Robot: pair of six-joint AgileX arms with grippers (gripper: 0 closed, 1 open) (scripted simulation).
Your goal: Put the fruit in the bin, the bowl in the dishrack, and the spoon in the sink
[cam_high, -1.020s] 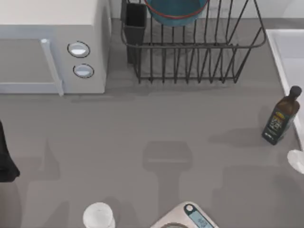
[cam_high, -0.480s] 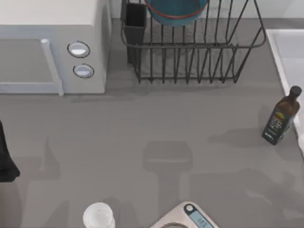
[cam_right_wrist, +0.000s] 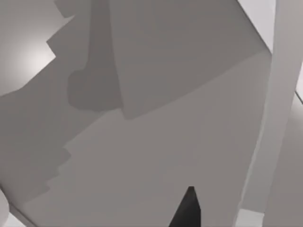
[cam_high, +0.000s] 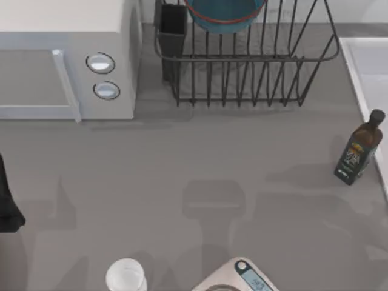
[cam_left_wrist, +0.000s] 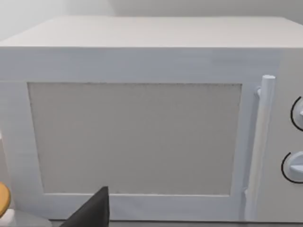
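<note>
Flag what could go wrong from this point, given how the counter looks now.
1. The bottle stands upright right beside the sink rim; an arm moving toward the sink could likely tip it.
2. The bowl already sits in the dishrack, leaning among its bars; a bump to the rack might shift it.
3. The glass stands near the front edge and could get clipped.

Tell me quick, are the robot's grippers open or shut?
Left gripper: by the microwave; cannot be told.
Right gripper: over the sink edge; cannot be told.
</note>
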